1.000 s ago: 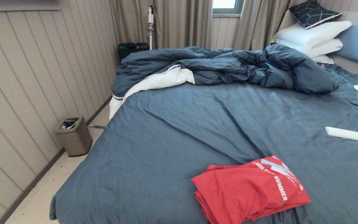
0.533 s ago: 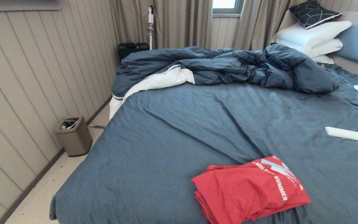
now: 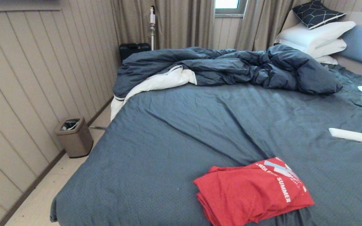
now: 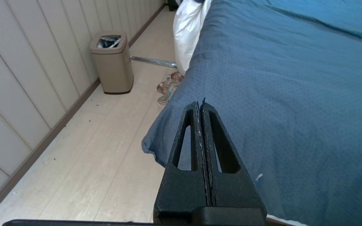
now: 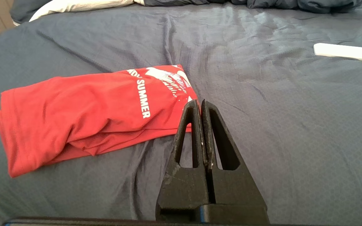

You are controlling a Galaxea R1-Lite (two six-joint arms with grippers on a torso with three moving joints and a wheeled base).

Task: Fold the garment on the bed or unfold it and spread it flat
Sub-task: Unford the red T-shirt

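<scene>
The garment (image 3: 251, 194), a bright red T-shirt with a white "SUMMER" print, lies loosely folded in a thick stack on the bed (image 3: 181, 135) near its front edge. In the right wrist view the garment (image 5: 83, 110) rests just beyond my right gripper (image 5: 200, 102), which is shut and empty, hovering above the sheet beside the shirt's printed end. My left gripper (image 4: 200, 103) is shut and empty too, held over the bed's near left corner, away from the shirt. Neither arm appears in the head view.
A rumpled dark blue duvet (image 3: 231, 67) with white lining lies across the far half of the bed, white pillows (image 3: 313, 36) at the far right. A flat white object (image 3: 353, 136) rests on the sheet at the right. A tan bin (image 3: 73, 137) stands on the floor left of the bed.
</scene>
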